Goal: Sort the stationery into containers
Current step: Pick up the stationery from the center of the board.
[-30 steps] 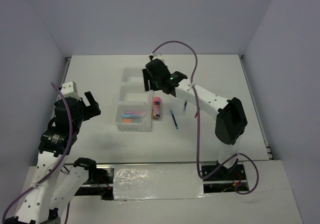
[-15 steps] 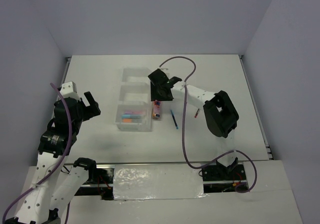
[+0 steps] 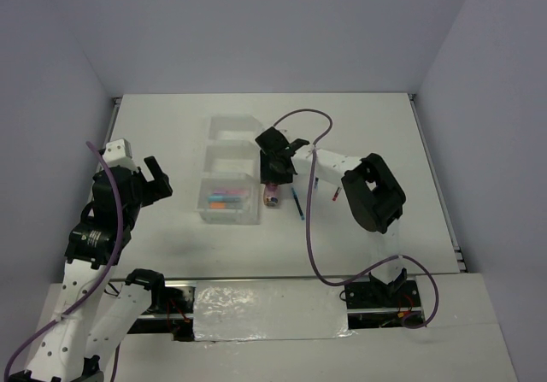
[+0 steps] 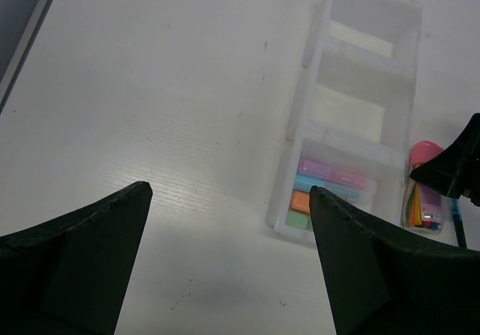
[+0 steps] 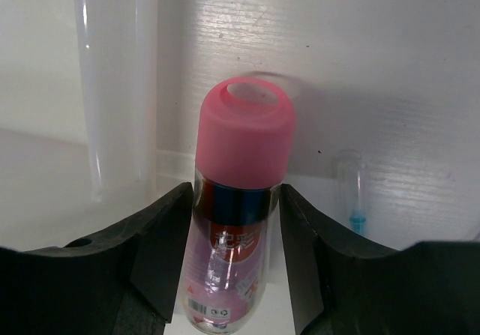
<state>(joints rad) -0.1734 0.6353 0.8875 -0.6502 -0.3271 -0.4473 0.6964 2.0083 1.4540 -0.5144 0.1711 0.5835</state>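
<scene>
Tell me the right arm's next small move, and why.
Probably close the right gripper on the pink-capped tube and check the grip before lifting. In the right wrist view its fingers flank the tube closely on both sides, though whether they already pinch it is unclear. The tube lies on the table just outside the tray, so it is not yet sorted.

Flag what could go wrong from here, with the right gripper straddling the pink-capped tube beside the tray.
1. The pink-capped tube lies close beside the tray wall, so one finger of the right gripper may catch that wall and drag the tray.
2. The tube is round and glossy, so it could roll or slip out when lifted.
3. The blue pen lies near on the other side and might get knocked.
</scene>
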